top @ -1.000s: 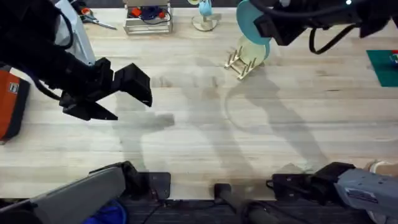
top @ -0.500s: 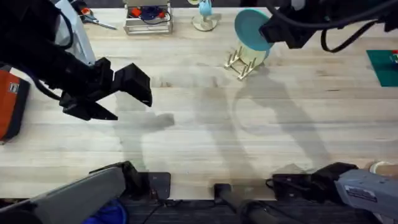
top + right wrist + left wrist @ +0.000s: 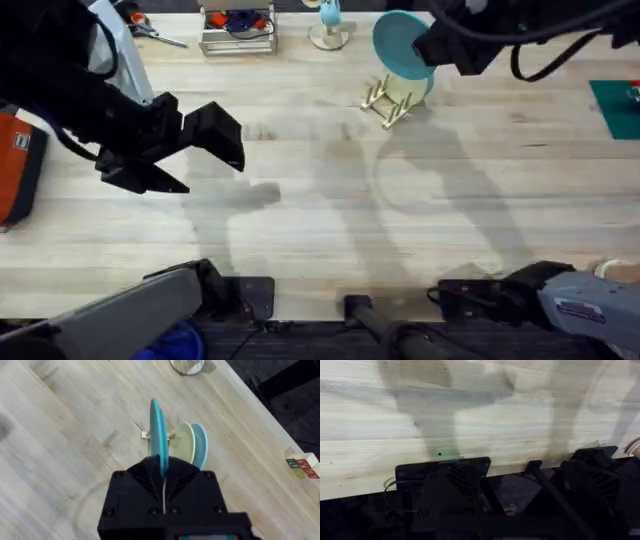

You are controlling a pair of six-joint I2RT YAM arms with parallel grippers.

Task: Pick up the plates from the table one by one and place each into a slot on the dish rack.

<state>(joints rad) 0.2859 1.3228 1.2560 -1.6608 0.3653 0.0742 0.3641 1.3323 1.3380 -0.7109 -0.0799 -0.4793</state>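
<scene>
readable text: letters on the small blocks
orange case (image 3: 18, 165) at the table's (image 3: 330, 200) left edge: white label patch, marks too small to read
small blocks just inside the table's edge: red and green patches, large letters legible

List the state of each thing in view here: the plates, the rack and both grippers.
turquoise plate: held on edge, upright, above the rack, not yet slotted.
cream plate: standing upright in the dish rack.
light-blue plate: standing upright in the rack, just behind the cream one.
dish rack: upright on the table, holding two plates.
right gripper: shut on the turquoise plate's rim.
left gripper: open, holding nothing, above the bare table.
</scene>
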